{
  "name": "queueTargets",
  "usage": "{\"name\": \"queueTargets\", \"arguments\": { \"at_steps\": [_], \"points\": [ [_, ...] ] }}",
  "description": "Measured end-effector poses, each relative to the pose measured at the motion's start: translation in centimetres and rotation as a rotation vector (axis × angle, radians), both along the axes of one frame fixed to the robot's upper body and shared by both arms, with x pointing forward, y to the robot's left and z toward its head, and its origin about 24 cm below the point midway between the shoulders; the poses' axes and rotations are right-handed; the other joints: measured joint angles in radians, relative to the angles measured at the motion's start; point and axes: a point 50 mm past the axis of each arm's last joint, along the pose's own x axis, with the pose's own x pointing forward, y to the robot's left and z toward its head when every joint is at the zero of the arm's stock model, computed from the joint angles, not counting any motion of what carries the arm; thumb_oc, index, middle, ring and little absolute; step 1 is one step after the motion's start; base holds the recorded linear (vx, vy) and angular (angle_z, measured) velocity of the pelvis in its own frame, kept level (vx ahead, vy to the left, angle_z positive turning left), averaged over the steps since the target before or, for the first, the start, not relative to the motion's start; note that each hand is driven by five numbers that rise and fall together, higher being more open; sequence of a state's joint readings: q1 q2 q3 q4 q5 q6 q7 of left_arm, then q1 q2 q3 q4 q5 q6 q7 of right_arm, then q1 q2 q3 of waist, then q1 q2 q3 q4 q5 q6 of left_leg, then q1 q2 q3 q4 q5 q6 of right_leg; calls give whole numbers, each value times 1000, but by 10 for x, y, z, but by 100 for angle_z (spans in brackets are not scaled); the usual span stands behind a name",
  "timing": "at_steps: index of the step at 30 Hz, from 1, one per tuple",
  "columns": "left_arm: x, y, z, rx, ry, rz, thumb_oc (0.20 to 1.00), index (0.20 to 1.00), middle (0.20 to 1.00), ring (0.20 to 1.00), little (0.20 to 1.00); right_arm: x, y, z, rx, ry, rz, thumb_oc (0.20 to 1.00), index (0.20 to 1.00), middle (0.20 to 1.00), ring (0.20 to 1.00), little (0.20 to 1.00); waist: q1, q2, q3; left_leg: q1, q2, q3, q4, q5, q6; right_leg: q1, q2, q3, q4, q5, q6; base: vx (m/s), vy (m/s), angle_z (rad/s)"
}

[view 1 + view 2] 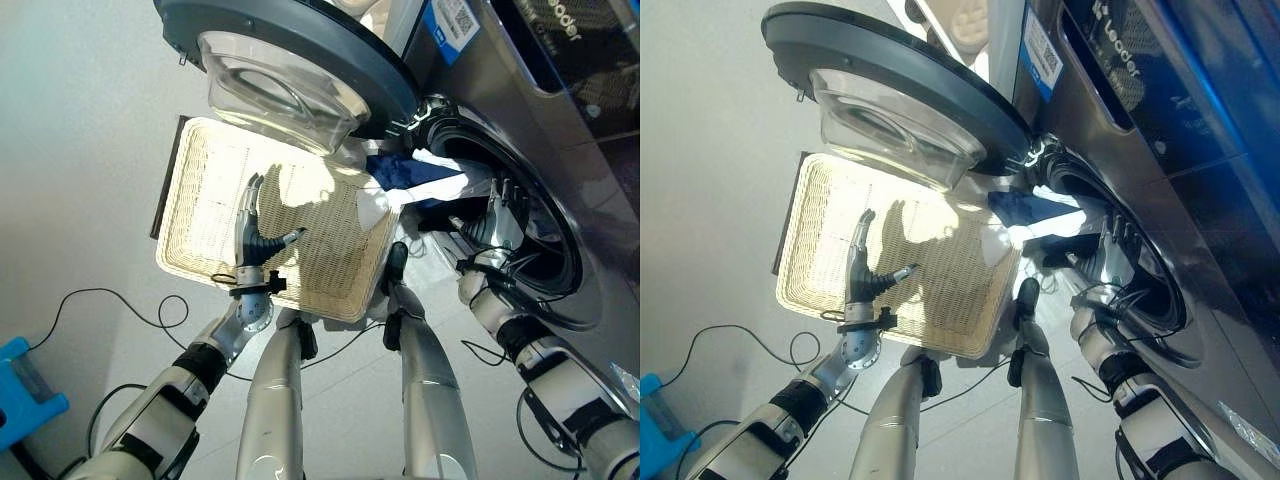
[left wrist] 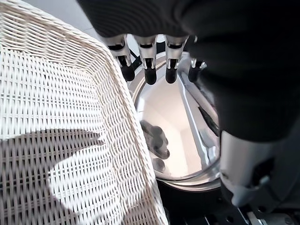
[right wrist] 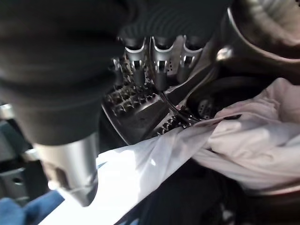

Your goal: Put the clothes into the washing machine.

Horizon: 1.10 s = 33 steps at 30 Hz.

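Left robot hand: fingers straight, released, over wicker basket. Right robot hand: fingers extended inside washing machine opening, beside clothes draped over its rim.

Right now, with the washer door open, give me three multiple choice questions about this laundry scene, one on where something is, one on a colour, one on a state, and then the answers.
1. Where is the right hand?
A. Inside the basket
B. At the washing machine's opening
C. On the floor

2. What colour is the cloth hanging over the opening's edge?
A. Red
B. Dark blue
C. Yellow

3. How is the washer door?
A. Swung open
B. Closed
C. Taken off and lying in the basket

Answers:
1. B: its fingers reach up into the drum mouth beside the clothes.
2. B: a dark blue piece drapes out at the rim next to white fabric.
3. A: the round door stands out above the wicker basket, where the open left hand rests.
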State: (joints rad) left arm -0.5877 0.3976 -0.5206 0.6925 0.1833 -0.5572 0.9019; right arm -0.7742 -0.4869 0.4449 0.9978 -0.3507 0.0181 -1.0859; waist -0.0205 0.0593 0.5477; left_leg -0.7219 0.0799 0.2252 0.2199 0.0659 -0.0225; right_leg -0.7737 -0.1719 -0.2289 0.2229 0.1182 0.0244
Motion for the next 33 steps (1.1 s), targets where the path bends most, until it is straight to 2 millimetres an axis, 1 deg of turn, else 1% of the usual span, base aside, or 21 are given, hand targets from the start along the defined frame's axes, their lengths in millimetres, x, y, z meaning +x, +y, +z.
{"name": "queueTargets", "arguments": {
  "at_steps": [1,4,7,8,9,10,11,12,14,15,18,22,29,32,33],
  "points": [
    [2,-2,5,-2,-17,-9,1000,1000,1000,1000,1000,2,-6,0,-7,31,-28,1000,1000,1000,1000,1000,15,0,0,-9,0,-4,2,0,0,-6,-1,-3,1,0,0,-24,-61,5],
    [4,-5,13,-2,-51,-33,1000,1000,1000,1000,1000,6,-17,3,-3,93,-67,1000,1000,1000,1000,1000,37,1,0,-24,-2,-11,4,2,1,-16,-5,-11,4,-1,0,-18,-51,7],
    [6,-5,18,3,-69,-37,1000,1000,1000,1000,1000,13,-18,12,11,124,-67,1000,1000,1000,1000,1000,55,3,0,-45,-11,-19,7,6,6,-39,-18,-19,24,-8,1,-23,-43,11],
    [7,-7,22,5,-84,-50,1000,1000,1000,1000,1000,14,-20,15,11,134,-69,1000,1000,1000,1000,1000,63,3,0,-57,-14,-22,9,9,7,-54,-23,-20,34,-10,1,-15,-26,9],
    [7,-8,23,4,-91,-55,1000,1000,1000,1000,1000,14,-21,15,12,145,-73,1000,1000,1000,1000,1000,64,3,0,-64,-15,-23,10,10,8,-61,-24,-21,37,-10,1,-15,-23,10],
    [7,-9,26,1,-102,-57,1000,1000,1000,1000,1000,18,-20,22,15,143,-67,1000,1000,1000,1000,1000,68,4,0,-77,-18,-27,13,13,9,-72,-29,-25,45,-13,1,-9,-15,11],
    [8,-9,27,0,-106,-58,1000,1000,1000,1000,1000,19,-20,23,17,149,-64,1000,1000,1000,1000,1000,68,5,1,-84,-19,-31,13,15,10,-79,-32,-28,50,-15,1,-14,-15,17],
    [8,-9,28,0,-111,-58,1000,1000,1000,1000,1000,22,-18,29,23,148,-53,1000,1000,1000,1000,1000,71,5,1,-94,-24,-35,13,19,12,-90,-38,-33,62,-20,1,-15,-18,14],
    [8,-11,30,1,-118,-64,1000,1000,1000,1000,1000,23,-20,30,27,165,-57,1000,1000,1000,1000,1000,83,6,1,-103,-27,-36,13,22,13,-101,-43,-33,68,-20,2,-14,-16,7],
    [7,-13,31,0,-128,-73,1000,1000,1000,1000,1000,26,-21,37,23,166,-53,1000,1000,1000,1000,1000,90,9,1,-112,-30,-37,13,25,14,-112,-46,-32,71,-21,2,-10,-9,4],
    [6,-18,34,-9,-146,-91,1000,1000,1000,1000,1000,31,-20,47,26,184,-35,1000,1000,1000,1000,1000,92,13,2,-130,-35,-39,12,31,17,-134,-53,-33,86,-23,2,-5,-6,5],
    [5,-18,35,-12,-151,-91,1000,1000,1000,1000,1000,33,-23,52,45,213,-39,1000,1000,1000,1000,1000,92,17,0,-133,-41,-47,11,33,16,-144,-61,-34,104,-32,2,-6,-13,4],
    [3,-21,45,-40,-204,-99,1000,1000,1000,1000,1000,37,-26,70,85,215,-118,1000,1000,1000,1000,1000,94,25,-2,-173,-48,-59,11,47,11,-199,-82,-37,152,-49,0,-7,-7,7],
    [2,-22,49,-44,-220,-110,1000,1000,1000,1000,1000,37,-27,73,86,218,-140,1000,1000,1000,1000,1000,97,25,-2,-181,-51,-61,12,52,8,-211,-90,-37,165,-52,-2,-9,-10,6],
    [0,-24,54,-49,-243,-127,1000,1000,1000,1000,1000,36,-33,77,87,235,-197,1000,1000,1000,1000,1000,117,26,-2,-188,-53,-61,13,58,5,-225,-97,-37,178,-53,-3,-14,-10,5]
  ]
}}
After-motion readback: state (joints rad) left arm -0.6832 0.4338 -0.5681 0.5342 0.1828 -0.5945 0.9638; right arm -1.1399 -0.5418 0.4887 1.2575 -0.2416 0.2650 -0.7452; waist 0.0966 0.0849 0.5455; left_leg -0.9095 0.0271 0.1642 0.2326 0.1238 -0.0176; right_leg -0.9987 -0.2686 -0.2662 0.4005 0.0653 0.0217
